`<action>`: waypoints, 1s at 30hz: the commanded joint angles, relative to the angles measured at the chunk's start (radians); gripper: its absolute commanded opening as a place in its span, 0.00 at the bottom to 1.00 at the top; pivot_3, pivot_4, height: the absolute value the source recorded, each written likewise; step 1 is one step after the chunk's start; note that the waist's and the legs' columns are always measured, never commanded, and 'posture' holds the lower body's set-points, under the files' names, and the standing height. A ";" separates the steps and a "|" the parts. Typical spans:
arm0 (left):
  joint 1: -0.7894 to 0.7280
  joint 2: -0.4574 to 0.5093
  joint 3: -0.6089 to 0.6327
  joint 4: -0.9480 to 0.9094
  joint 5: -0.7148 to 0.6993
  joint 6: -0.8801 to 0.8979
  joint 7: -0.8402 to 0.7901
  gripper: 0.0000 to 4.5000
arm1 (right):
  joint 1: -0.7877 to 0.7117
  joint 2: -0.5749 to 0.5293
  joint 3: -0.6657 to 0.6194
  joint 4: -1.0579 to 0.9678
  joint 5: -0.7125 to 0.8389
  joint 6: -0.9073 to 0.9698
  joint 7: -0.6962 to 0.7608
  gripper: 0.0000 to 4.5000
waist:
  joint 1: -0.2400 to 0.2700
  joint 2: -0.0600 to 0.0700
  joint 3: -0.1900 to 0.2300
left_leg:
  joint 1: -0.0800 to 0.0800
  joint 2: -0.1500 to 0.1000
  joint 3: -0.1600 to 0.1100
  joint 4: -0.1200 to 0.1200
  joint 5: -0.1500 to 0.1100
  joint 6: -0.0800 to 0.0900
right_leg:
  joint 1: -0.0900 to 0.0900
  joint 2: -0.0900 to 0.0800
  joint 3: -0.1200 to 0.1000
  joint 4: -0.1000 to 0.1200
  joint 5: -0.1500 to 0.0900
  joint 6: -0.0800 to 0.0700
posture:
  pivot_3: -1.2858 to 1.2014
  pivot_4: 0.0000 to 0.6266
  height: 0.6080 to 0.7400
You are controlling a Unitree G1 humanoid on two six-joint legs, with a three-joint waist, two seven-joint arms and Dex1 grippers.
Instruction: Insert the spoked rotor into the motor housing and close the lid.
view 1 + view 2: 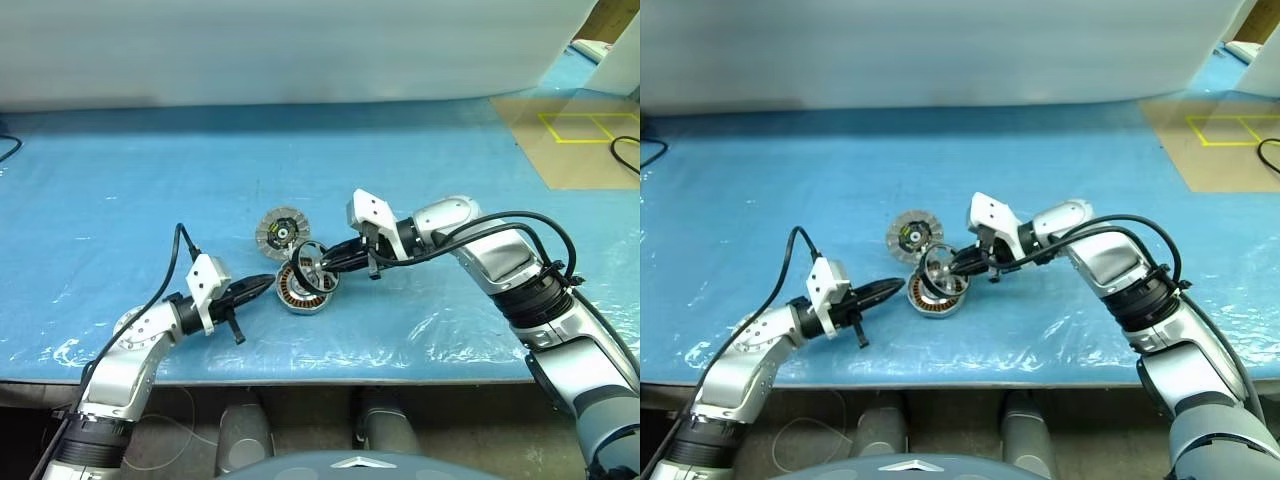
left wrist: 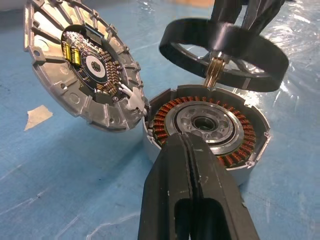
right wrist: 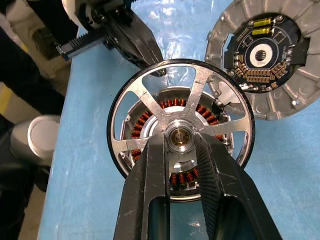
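From the head views, the right gripper [image 1: 328,262] reaches in from the right and carries the spoked rotor [image 1: 310,256] tilted, just above the motor housing [image 1: 303,291] on the blue table [image 1: 150,180]. The lid [image 1: 281,230] lies just beyond the housing, its black-and-yellow face up. The left gripper [image 1: 262,283], fingers pressed together and empty, points at the housing's near-left side, close to it.

In the left wrist view, the closed fingertips [image 2: 187,150] sit right at the housing's rim. Inside the case are a ring of copper windings and a metal hub with an open bore; nothing else is seated yet. The rotor hangs above the far side, its shaft pointing down toward the bore.

In the right wrist view, the two fingers are narrowly parted and pinch the rotor by its central hub, the housing showing directly beyond through the spokes.

The rotor looks rigid, metal and fairly light; its smooth hub could slip or swivel in the pinch. The hub seems the right hold, since it leaves the rim free to drop inside the case.
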 commanded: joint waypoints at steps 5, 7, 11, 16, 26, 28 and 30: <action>0.039 -0.001 0.026 -0.062 -0.010 -0.005 0.041 0.00 | -0.049 0.031 0.035 0.028 -0.065 -0.074 0.070 0.09 | -0.001 0.000 0.000 | 0.000 0.000 0.000 0.001 0.000 0.000 | 0.000 0.000 0.000 0.001 0.000 0.000 | 0.52 0.24 1.00; 0.055 -0.001 0.031 -0.072 -0.012 -0.005 0.049 0.00 | -0.050 0.042 0.046 0.035 -0.084 -0.088 0.080 0.09 | -0.002 0.000 0.000 | 0.000 0.000 0.000 0.001 0.000 0.000 | 0.000 0.000 0.000 0.001 0.000 0.000 | 0.52 0.24 1.00; 0.074 0.002 0.038 -0.087 -0.015 -0.006 0.062 0.00 | -0.045 0.057 0.060 0.050 -0.117 -0.118 0.092 0.09 | -0.002 0.000 0.000 | 0.000 0.000 0.000 0.001 0.000 0.000 | 0.000 0.000 0.000 0.001 0.000 0.000 | 0.52 0.24 1.00; 0.087 0.003 0.040 -0.095 -0.014 -0.008 0.072 0.00 | -0.041 0.085 0.070 0.066 -0.153 -0.153 0.099 0.09 | -0.002 0.000 0.000 | 0.000 0.000 0.000 0.001 0.000 0.000 | 0.000 0.000 0.000 0.001 0.000 0.000 | 0.52 0.24 1.00; 0.096 -0.001 0.036 -0.090 -0.012 -0.012 0.081 0.00 | -0.070 0.127 0.024 0.075 -0.132 -0.123 0.117 0.09 | -0.002 0.000 0.000 | 0.001 0.000 0.000 0.001 0.000 0.000 | 0.000 0.000 0.000 0.002 0.000 0.000 | 0.52 0.24 1.00; 0.092 -0.004 0.032 -0.087 -0.012 -0.012 0.082 0.00 | -0.072 0.128 0.022 0.080 -0.139 -0.130 0.113 0.09 | -0.002 0.000 0.000 | 0.001 0.000 0.000 0.002 0.000 0.000 | 0.000 0.000 0.000 0.002 0.000 0.000 | 0.52 0.24 1.00; 0.088 -0.006 0.030 -0.086 -0.012 -0.012 0.083 0.00 | -0.074 0.129 0.023 0.085 -0.150 -0.142 0.108 0.09 | -0.002 0.000 0.000 | 0.001 0.000 0.000 0.002 0.000 0.000 | 0.000 0.000 0.000 0.002 0.000 0.000 | 0.52 0.24 1.00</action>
